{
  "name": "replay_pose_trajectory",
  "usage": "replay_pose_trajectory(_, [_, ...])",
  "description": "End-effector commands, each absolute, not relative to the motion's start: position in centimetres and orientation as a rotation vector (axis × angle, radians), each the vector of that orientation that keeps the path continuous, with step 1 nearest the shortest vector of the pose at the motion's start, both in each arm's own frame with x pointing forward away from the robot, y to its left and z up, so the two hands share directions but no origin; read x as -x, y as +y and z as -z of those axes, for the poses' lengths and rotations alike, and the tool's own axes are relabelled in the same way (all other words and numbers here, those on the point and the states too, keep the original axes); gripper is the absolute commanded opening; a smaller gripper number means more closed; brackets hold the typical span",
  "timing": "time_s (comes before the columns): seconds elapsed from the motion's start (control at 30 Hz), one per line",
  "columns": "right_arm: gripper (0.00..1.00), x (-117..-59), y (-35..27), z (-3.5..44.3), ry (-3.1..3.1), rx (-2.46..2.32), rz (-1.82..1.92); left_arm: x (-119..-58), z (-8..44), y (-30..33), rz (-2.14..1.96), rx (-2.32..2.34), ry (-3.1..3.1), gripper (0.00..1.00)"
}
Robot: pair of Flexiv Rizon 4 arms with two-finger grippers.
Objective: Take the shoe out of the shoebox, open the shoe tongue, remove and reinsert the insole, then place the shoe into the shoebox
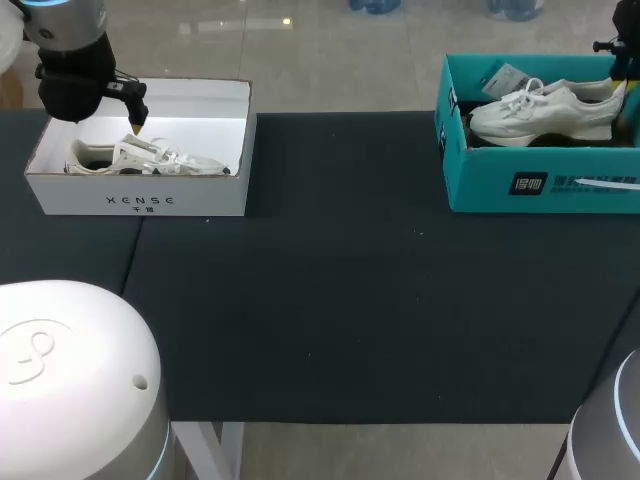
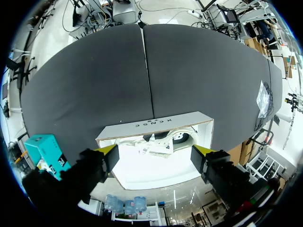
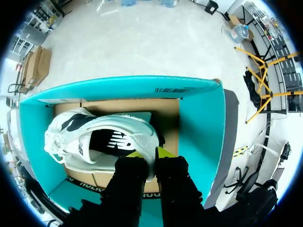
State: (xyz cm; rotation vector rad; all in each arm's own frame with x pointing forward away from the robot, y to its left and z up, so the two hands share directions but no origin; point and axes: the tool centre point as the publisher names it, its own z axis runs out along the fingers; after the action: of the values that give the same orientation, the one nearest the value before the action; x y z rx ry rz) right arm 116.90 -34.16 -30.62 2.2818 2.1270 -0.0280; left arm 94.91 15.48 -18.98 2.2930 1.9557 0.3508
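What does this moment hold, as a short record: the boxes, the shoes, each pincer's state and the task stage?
left box: white shoebox on the black table, pale shoe inside
right box: teal shoebox, white sneaker inside
left pincer: open, fingers wide apart, above the white shoebox
right pincer: shut on the white sneaker's heel edge
stage: neither shoe out of its box yet

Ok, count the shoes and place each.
2. One shoe lies in the white box, below the left end effector; the other shoe is in the teal box, held by the right end effector. More could hide underneath.
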Motion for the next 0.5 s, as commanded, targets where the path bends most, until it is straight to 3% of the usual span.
replay_pose_trajectory(0.03, [0.00, -116.5, -34.8, 26.7, 2.125, -2.292, 0.003, -94.8, 19.0, 15.5, -0.355, -2.293, 1.954, 1.00])
replay_pose_trajectory(0.5, [0.00, -116.9, -36.0, 13.0, 2.106, -2.204, -0.085, -94.8, 19.0, 15.5, -0.355, -2.293, 1.954, 1.00])
